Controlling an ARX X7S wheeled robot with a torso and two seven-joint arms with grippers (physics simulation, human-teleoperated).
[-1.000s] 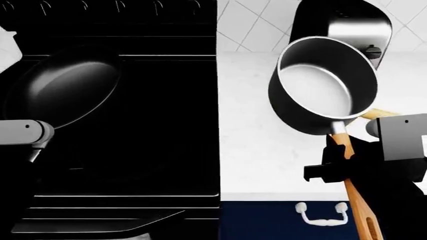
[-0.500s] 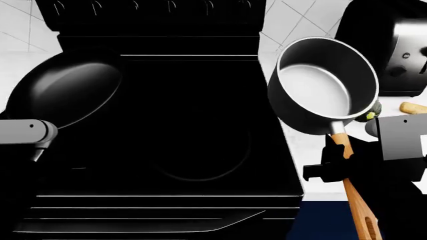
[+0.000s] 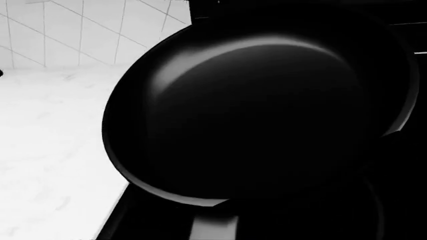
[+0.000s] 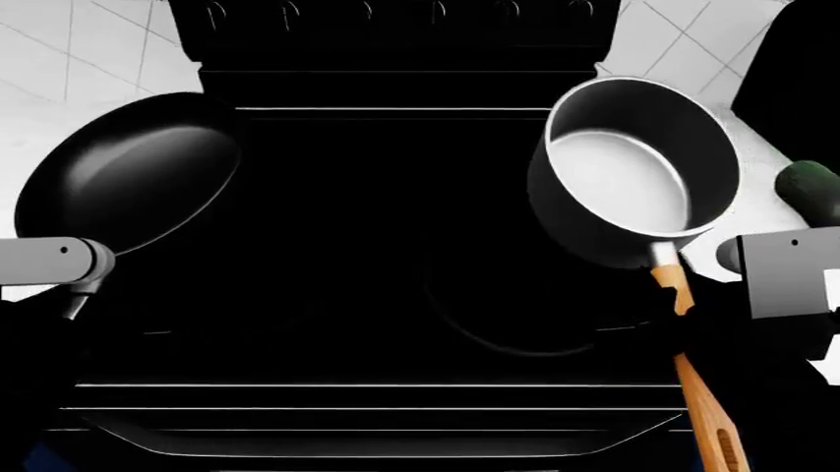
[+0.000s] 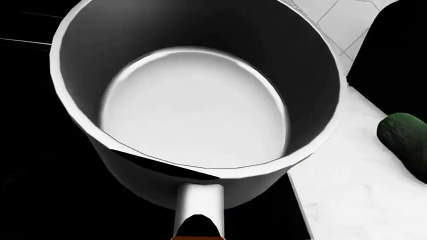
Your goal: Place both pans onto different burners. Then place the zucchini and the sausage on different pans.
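The shallow black frying pan [image 4: 129, 187] and deep grey steel saucepan [image 4: 634, 167] are held above the glossy black stovetop [image 4: 381, 246]; both hands are clamped on the handles.

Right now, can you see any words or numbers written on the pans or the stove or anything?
None: no words, numbers, brands or signs can be read in any view.
The black frying pan is plain.
The steel saucepan and its wooden handle are plain.
The black stovetop shows only faint lines and a ring, no writing.
The zucchini carries no label.
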